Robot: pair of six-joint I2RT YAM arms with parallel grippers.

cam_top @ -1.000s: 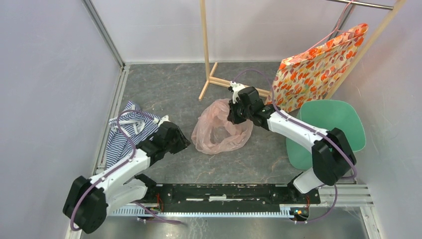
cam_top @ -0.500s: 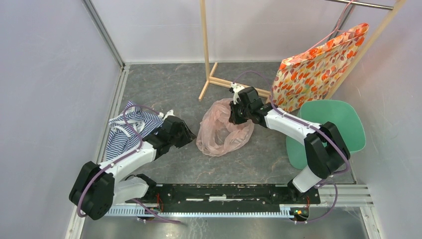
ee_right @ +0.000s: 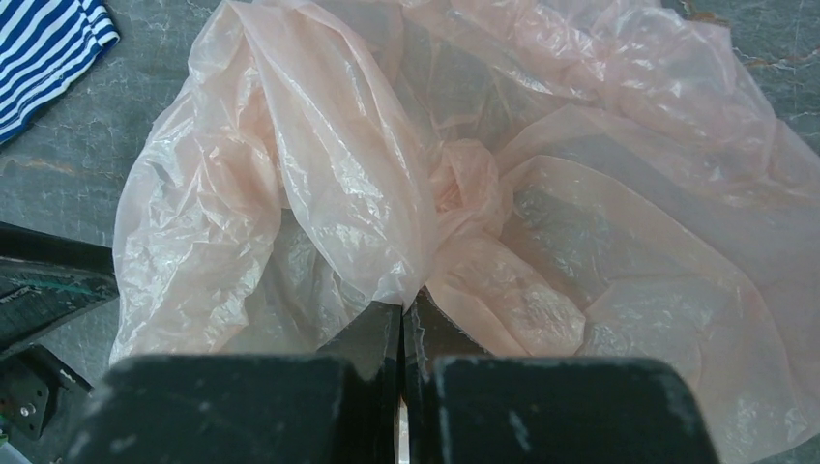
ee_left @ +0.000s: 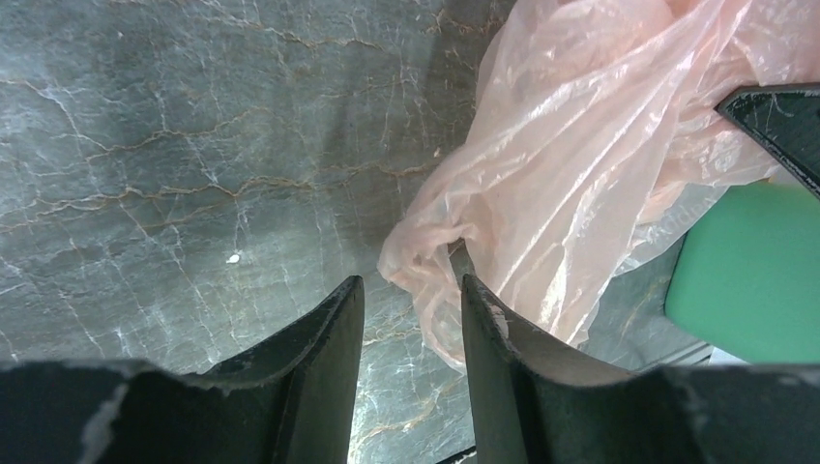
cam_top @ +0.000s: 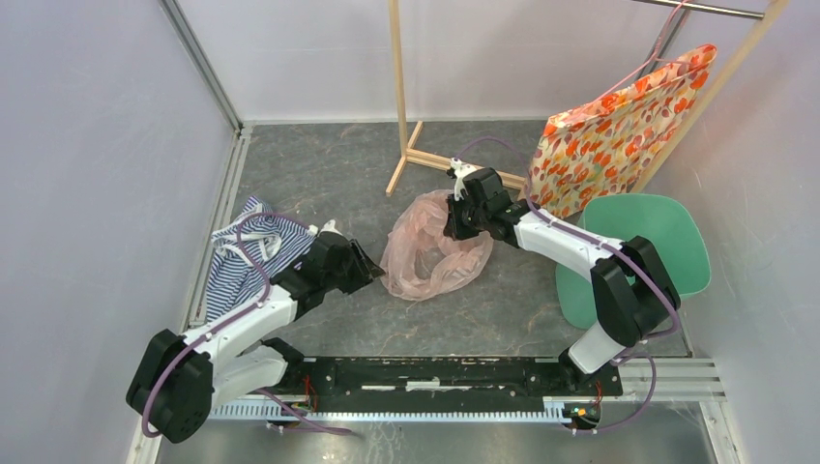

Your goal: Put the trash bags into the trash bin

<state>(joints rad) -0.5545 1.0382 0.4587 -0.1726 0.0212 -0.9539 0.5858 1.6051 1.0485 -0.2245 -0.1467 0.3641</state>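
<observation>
I see the dark desk [cam_top: 329, 174] first, then the green trash bin [cam_top: 667, 232]. The pink trash bag [cam_top: 430, 261] lies crumpled on the desk, left of the bin and not in it. My right pincer [ee_right: 402, 314] is on the bag's far edge, nearer the bin, squeezed tight on the thin plastic. My left pincer [ee_left: 406, 285] is farther from the bin, with its fingers apart at the bag's edge.
</observation>
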